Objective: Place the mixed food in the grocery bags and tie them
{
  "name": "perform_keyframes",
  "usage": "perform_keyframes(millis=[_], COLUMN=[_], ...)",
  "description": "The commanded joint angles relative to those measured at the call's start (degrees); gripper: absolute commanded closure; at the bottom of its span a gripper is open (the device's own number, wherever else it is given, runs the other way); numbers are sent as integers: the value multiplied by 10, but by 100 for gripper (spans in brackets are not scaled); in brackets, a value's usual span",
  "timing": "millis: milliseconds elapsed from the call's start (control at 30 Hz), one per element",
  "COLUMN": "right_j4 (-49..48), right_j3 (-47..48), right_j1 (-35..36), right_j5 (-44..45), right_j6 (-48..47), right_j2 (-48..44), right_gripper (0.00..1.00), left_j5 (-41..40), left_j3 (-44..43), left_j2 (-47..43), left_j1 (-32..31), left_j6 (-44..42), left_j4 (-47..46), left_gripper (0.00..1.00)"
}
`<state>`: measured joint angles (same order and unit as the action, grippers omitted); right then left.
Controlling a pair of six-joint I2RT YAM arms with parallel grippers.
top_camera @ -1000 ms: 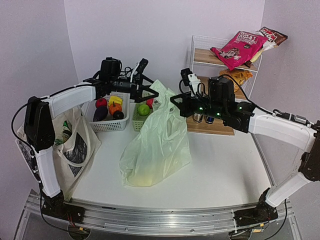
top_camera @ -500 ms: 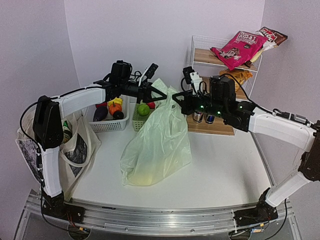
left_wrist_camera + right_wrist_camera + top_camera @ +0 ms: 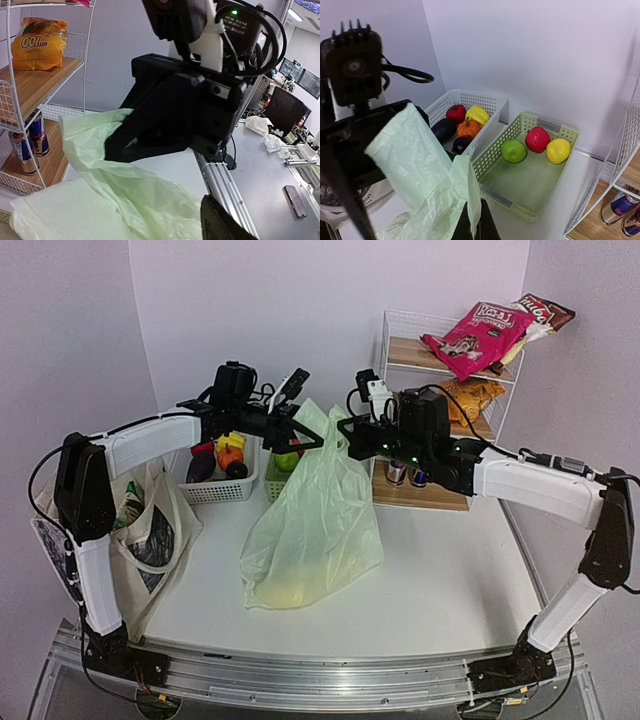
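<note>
Above the middle of the worktop (image 3: 450, 570), the right gripper (image 3: 475, 226) is clenched on one top flap of the pale-green plastic bag (image 3: 315, 530). The left gripper (image 3: 298, 430) is at the other flap; it is open and does not grip it. Only the overhead view shows something yellow low inside the bag, and the canvas tote (image 3: 150, 540) hanging at the left edge. The right wrist view looks into a white basket (image 3: 492, 102) of vegetables and a green basket (image 3: 560, 131) with three fruits. The left wrist view shows the shelf (image 3: 40, 75) with cans (image 3: 35, 137) instead.
</note>
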<state>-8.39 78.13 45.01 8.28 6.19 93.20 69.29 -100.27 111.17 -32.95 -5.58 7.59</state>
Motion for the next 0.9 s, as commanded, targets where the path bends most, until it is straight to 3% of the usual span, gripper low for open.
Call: perform_keyframes(millis=[0,100,333,467,533,733,767,867], right_j4=[-34,-38,-43,-43,-43,-43,-43,-42], right_j3=[27,31,41,45,47,48,46,36], right_j1=[-3,-3,-2,-2,-2,-2,-2,-7], right_j5=[36,25,10,11,12,17,23,29], right_j6=[13,24,46,54,56,45,39,26], right_j2=[8,15,21,26,31,34,31,20], right_gripper=[100,100,100,100,100,100,100,100], left_j5=[18,-17,-137,-164,-176,-198,-197,-190], left_j3=[22,34,7,0,0,13,17,28], left_j2=[-51,-52,-34,-34,-36,-48,-51,-61], left_j1=[3,-4,-26,-28,-28,-28,-28,-29], left_j6=[3,5,-12,-15,-19,-37,-41,-66], left_j4=[-9,-22,-6,-3,0,0,0,4], left_gripper=[24,17,9,12,24,93,98,100])
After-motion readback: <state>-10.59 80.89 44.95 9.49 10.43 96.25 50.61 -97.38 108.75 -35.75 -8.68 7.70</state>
